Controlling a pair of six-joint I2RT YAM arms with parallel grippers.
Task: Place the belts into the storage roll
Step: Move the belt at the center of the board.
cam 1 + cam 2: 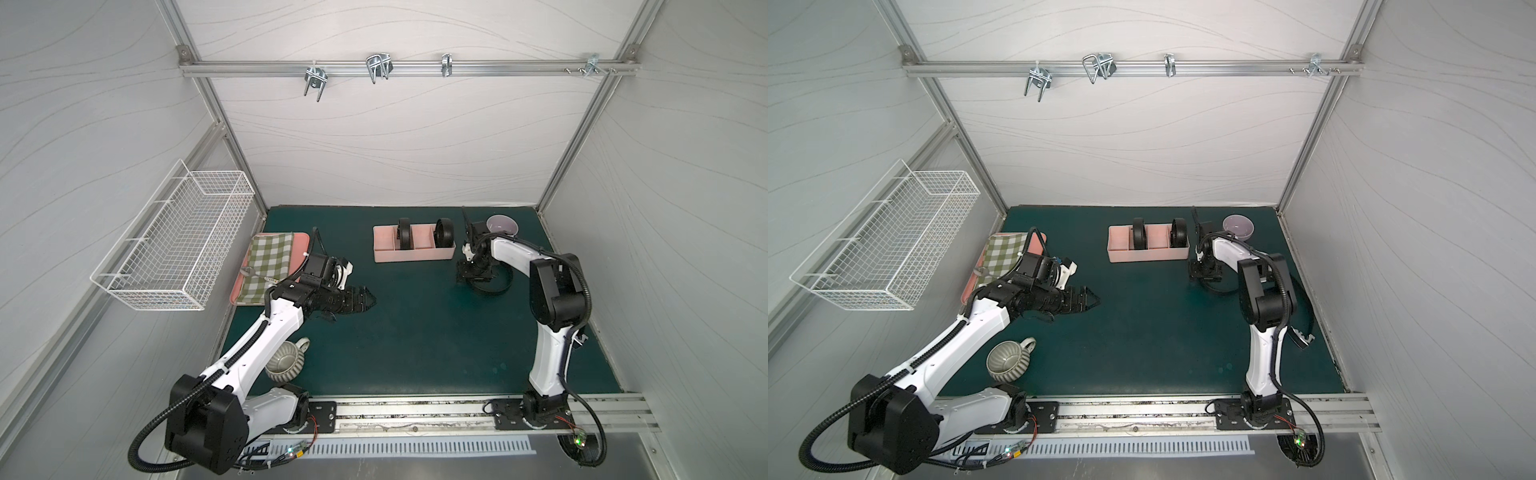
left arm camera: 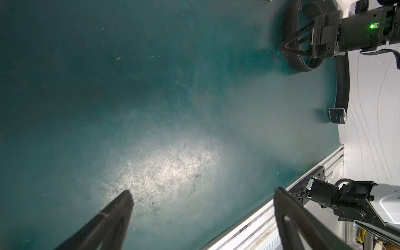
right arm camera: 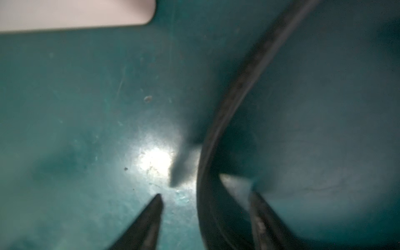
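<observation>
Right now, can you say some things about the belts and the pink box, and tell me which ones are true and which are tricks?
1. Two coiled belts stand in the storage roll. True.
2. The third belt is in the storage roll too. False: the loose belt lies on the green mat.
3. The left claw is holding a belt. False: it is open and empty above the mat.
4. The right claw has one finger on each side of the loose belt. True.
</observation>
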